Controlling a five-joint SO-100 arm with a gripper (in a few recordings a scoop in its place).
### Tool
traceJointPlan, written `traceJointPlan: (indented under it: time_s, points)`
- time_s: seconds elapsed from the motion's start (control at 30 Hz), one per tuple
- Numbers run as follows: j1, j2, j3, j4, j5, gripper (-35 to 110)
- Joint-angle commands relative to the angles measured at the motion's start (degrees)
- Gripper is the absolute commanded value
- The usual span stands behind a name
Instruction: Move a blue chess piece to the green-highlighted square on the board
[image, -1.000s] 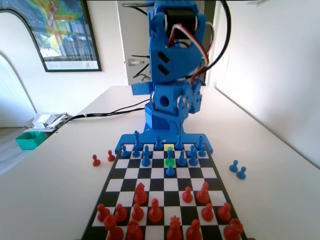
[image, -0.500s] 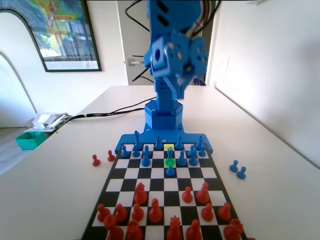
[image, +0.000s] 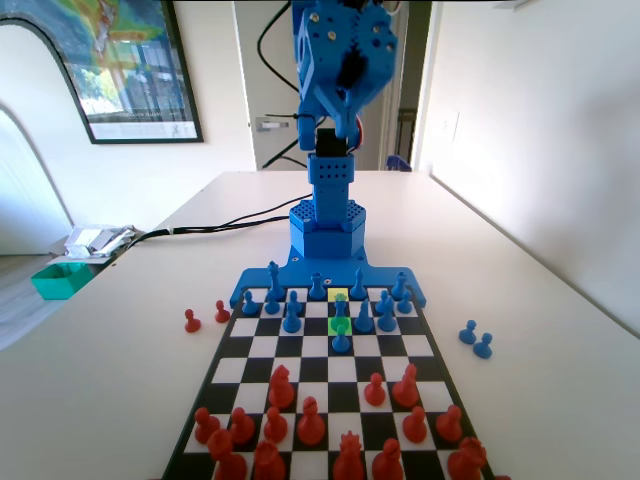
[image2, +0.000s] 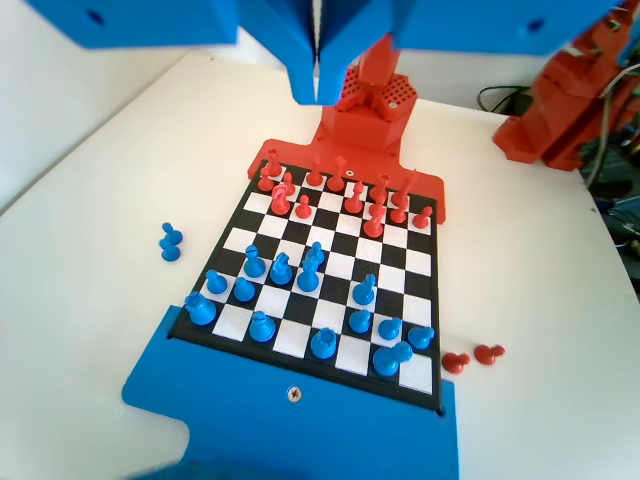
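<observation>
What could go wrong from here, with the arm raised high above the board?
The blue chess piece seems to stand on the green-highlighted square, and other blue pieces crowd close beside and in front of it. A descent there could topple one of them. The fingers are shut and empty, so unless opened first they would push a piece rather than straddle it.

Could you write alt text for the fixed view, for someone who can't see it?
A blue robot arm stands raised at the far end of a chess board, its claw lifted high and clear of the pieces. A blue piece stands on the green square near the arm, among other blue men; red pieces fill the near rows.
</observation>
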Motion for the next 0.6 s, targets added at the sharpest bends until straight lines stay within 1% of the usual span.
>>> traceJointPlan:
  time_s: [0.0,0.23,0.57]
  points:
    - [0.0,5.98,-2.99,2.72,0.53,1]
    - [2.02,14.33,0.88,2.99,1.05,1]
    - [3.25,21.71,5.36,-0.18,1.85,1]
